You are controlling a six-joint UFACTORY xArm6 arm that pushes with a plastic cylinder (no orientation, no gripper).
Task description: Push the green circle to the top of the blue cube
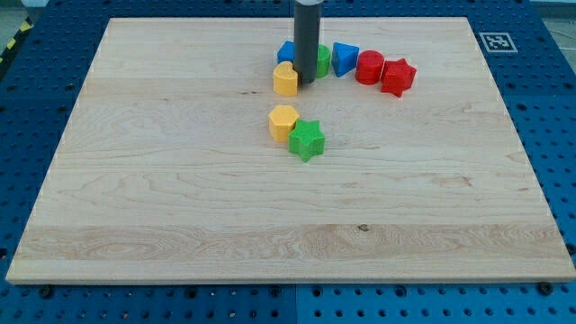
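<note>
The green circle (322, 60) sits in the upper middle of the frame, half hidden behind the rod, just right of my tip (304, 85); the blue cube (285, 51) peeks out on the rod's left. There is no pincer, only the rod, holding nothing. Above both blocks the tabletop (162, 198) looks open to its top edge, I judge.

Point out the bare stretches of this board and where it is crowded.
Bare: everything below the green star, plus both flanks out to the board edges. Crowded: the top-centre row from the blue cube to the red star, where my tip sits.
</note>
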